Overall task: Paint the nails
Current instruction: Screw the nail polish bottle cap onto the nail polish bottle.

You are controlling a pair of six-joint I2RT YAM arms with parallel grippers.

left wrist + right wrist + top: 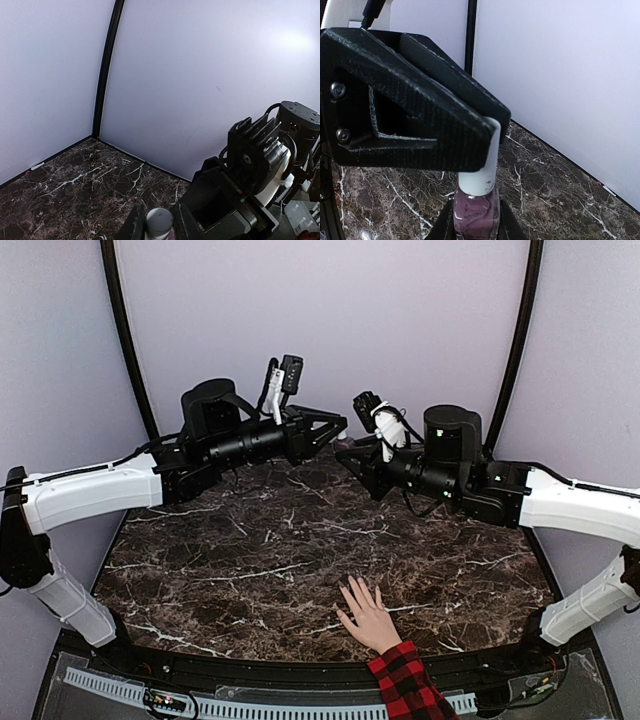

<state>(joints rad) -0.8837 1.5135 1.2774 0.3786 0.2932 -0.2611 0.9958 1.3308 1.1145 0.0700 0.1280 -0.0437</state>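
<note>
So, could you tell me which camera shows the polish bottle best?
The right wrist view: the polish bottle shows purple glass and white cap close up. The left wrist sees only its cap top; from the top, the left gripper and right gripper hide it.

Nothing legible shows in any view: the polish bottle [476, 212] offers no readable label on its purple glass or white cap, and any marks on the small grey plate [305, 216] are too blurred to read
</note>
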